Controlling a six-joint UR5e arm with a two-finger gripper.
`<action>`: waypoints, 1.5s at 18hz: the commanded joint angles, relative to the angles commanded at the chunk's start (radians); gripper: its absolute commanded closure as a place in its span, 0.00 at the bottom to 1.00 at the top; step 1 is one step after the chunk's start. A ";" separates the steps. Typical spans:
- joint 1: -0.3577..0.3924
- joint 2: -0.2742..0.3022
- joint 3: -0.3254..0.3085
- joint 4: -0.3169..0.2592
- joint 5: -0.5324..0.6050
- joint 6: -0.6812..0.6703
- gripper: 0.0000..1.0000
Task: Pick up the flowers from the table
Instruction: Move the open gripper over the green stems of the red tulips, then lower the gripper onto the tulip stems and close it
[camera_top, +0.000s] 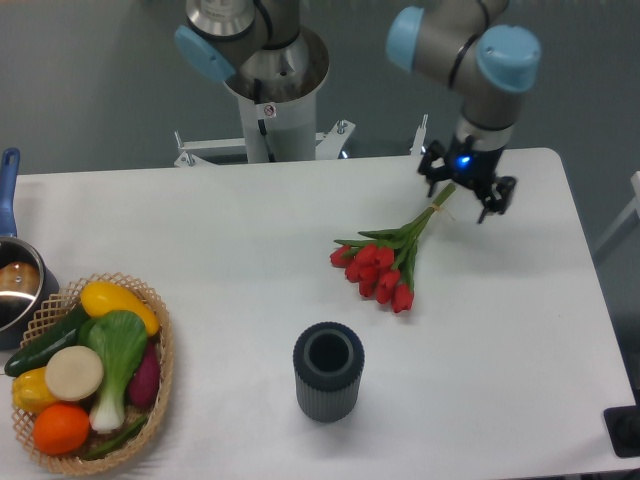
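Note:
The flowers (380, 265) are a small bunch of red tulips with green leaves, lying on the white table (220, 250) right of centre. The blooms point toward the front left, and the pale stems (432, 210) run up to the back right. My gripper (466, 190) hangs over the end of the stems, near the table's back right corner. Its dark fingers (432, 176) stand apart on either side of the stem end, so it looks open. I cannot see whether a finger touches the stems.
A dark ribbed cylindrical vase (328, 371) stands upright in front of the flowers. A wicker basket (160, 395) of vegetables and fruit sits at the front left. A pot with a blue handle (15, 285) is at the left edge. The arm's base (270, 100) is at the back.

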 joint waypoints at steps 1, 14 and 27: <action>-0.020 0.002 -0.011 0.002 0.012 -0.012 0.00; -0.177 -0.104 -0.008 0.086 0.201 -0.146 0.00; -0.196 -0.110 -0.011 0.089 0.225 -0.270 1.00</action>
